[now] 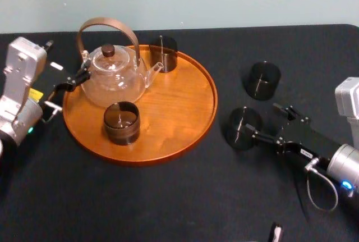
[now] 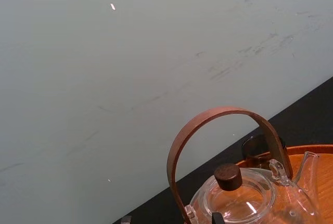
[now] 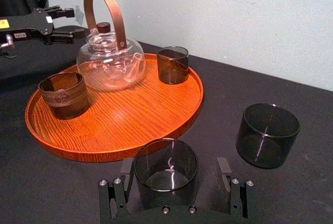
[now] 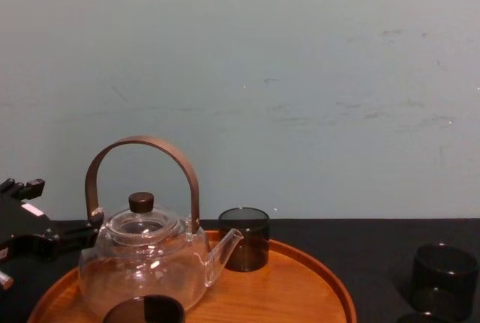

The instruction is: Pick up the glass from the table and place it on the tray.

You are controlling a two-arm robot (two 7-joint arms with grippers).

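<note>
1. The right gripper [image 3: 174, 178] has its jaws apart, just short of the glass [image 1: 241, 127]. The glass stands on the table [image 1: 168, 197] at about 4 o'clock from the tray [image 1: 210, 107].
2. It should close gently and squarely on the wall, since smooth glass may slip.
3. A straight lift should clear the rim. The tray's bare 3 o'clock side looks safest, away from the teapot [image 1: 114, 73].
4. The left gripper [image 1: 70, 82] idles at the tray's 9 o'clock edge.

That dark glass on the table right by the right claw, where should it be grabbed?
Its round side wall, coming in level from the robot's right. The glass stands upright, open-topped, with no handle, so two opposite sides suit a pinch. The right claw is open just short of it; the left claw sits beside the teapot.
</note>
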